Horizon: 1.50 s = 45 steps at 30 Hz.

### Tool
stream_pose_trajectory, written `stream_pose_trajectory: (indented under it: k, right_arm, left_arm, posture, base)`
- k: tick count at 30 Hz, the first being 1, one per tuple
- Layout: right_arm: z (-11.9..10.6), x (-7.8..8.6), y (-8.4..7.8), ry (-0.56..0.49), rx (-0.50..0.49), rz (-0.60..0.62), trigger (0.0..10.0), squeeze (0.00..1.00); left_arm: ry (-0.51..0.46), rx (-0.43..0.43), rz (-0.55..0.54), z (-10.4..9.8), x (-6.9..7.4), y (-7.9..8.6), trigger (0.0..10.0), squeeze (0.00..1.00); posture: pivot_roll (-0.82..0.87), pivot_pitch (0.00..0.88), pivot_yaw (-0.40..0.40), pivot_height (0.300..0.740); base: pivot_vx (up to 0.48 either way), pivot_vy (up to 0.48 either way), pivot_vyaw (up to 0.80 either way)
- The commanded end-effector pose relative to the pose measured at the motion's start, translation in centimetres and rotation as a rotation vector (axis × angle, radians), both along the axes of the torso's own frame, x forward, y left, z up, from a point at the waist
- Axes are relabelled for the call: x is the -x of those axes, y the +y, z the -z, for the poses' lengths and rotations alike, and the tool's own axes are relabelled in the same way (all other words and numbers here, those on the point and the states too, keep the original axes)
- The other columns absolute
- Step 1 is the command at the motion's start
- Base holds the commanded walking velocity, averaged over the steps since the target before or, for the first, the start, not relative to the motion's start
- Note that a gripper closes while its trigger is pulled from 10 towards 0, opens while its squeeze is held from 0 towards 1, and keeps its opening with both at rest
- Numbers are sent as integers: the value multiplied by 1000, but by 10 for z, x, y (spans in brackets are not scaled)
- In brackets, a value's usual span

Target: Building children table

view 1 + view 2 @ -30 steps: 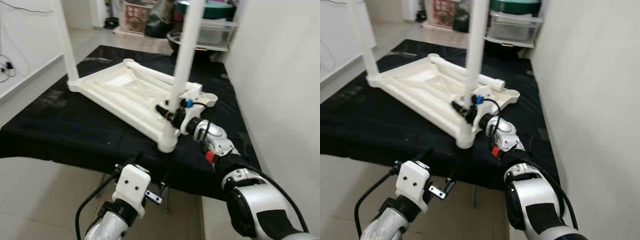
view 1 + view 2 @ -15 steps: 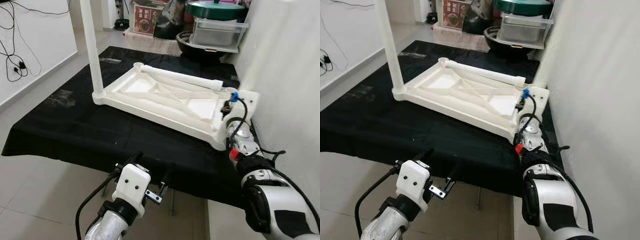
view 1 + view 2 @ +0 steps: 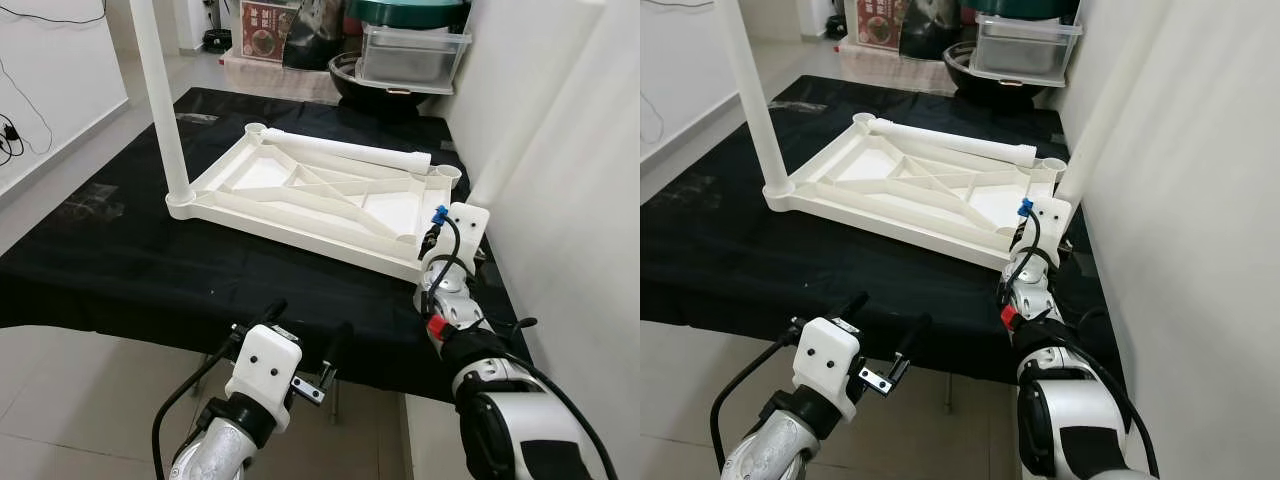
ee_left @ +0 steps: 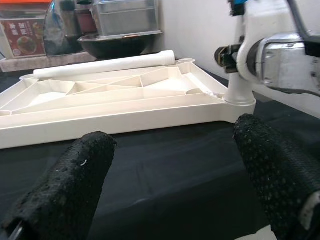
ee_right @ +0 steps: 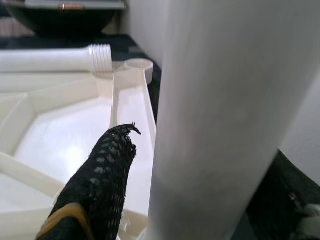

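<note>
Left eye view: the tabletop [image 3: 320, 195] lies inverted on the black table [image 3: 110, 270] so its corner sockets face up, right hand [image 3: 440, 243] open around a leg [image 3: 1102, 100] at one, left hand [image 4: 175, 165] open, idle.

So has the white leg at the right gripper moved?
Yes. The leg swung toward the wall together with the upturned tabletop.

Tabletop [image 3: 320, 205] lies upside down on the desk [image 3: 120, 270]. One leg [image 3: 160, 100] stands at its left corner, another [image 3: 1110, 90] at its right, loose leg [image 3: 345, 152] along its far edge.
</note>
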State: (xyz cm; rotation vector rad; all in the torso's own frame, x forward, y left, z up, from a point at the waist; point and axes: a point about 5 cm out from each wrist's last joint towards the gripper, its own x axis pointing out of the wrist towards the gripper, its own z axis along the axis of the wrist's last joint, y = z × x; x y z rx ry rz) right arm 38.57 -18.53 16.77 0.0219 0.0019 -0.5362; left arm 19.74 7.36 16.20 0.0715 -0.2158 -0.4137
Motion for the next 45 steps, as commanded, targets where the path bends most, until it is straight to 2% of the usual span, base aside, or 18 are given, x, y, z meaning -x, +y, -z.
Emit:
stream_pose_trajectory:
  k: [1, 5, 9, 12, 14, 15, 18, 19, 22, 23, 24, 25, 27, 32, 37, 45]
  right_arm:
    - [5, 5, 2, 5, 30, -7, 10000, 0]
    - [10, 18, 4, -11, 73, -44, 10000, 0]
    - [20, 35, -2, 6, 100, -44, 10000, 0]
    - [18, 48, 3, -46, 177, -140, 10000, 0]
    - [12, 50, 8, -100, 221, -217, 10000, 0]
    - [12, 50, 8, -100, 221, -217, 10000, 0]
    - [1, 44, 28, -165, 203, -467, 10000, 0]
    - [-1, 44, 31, -170, 198, -504, 10000, 0]
    - [-2, 44, 32, -170, 197, -515, 10000, 0]
    - [-2, 43, 42, -150, 166, -613, 10000, 0]
    - [-2, 43, 42, -150, 166, -613, 10000, 0]
    - [-2, 44, 55, -144, 131, -733, 10000, 0]
    - [-3, 47, 68, -162, 92, -859, 10000, 0]
    - [2, 49, 70, -162, 86, -872, 10000, 0]
    - [15, 54, 67, -110, 88, -850, 10000, 0]
    - [23, 59, 67, -83, 67, -855, 10000, 0]
  left_arm:
    - [23, -2, 0, 4, -1, 0, 10000, 0]
    - [25, -2, 0, 4, 0, 0, 10000, 0]
    - [26, -3, 2, 5, 0, 0, 10000, 0]
    - [29, -5, 4, 6, 0, 0, 10000, 0]
    - [30, -6, 4, 7, 0, 0, 10000, 0]
    - [30, -6, 4, 7, 0, 0, 10000, 0]
    - [40, 3, -6, 8, 0, 1, 10000, 0]
    - [43, 6, -8, 8, 0, 2, 10000, 0]
    - [44, 7, -9, 8, 0, 2, 10000, 0]
    - [47, 9, -16, 8, -1, 3, 10000, 0]
    - [47, 9, -16, 8, -1, 3, 10000, 0]
    - [57, 21, -38, 9, -3, 6, 10000, 0]
    - [81, 36, -78, 11, -5, 10, 10000, 0]
    - [107, 47, -104, 14, -7, 13, 10000, 0]
    - [140, 69, -125, 17, -9, 17, 10000, 0]
    - [159, 64, -112, 19, -9, 16, 10000, 0]
  posture:
    - [95, 82, -93, 740]
    - [88, 81, -88, 740]
    - [84, 73, -89, 740]
    - [84, 62, -88, 740]
    - [90, 53, -89, 740]
    - [90, 53, -89, 740]
    - [87, 44, -88, 740]
    - [87, 44, -88, 740]
    - [87, 44, -88, 740]
    - [87, 46, -91, 740]
    - [87, 46, -91, 740]
    - [91, 48, -94, 740]
    - [93, 46, -92, 740]
    - [89, 50, -90, 740]
    - [88, 53, -90, 740]
    - [87, 51, -85, 740]
  base:
    - [0, 0, 0]
    - [0, 0, 0]
    - [0, 0, 0]
    - [0, 0, 0]
    - [0, 0, 0]
    - [0, 0, 0]
    - [0, 0, 0]
    - [0, 0, 0]
    - [0, 0, 0]
    - [0, 0, 0]
    - [0, 0, 0]
    - [0, 0, 0]
    - [0, 0, 0]
    - [0, 0, 0]
    - [0, 0, 0]
    - [0, 422, 0]
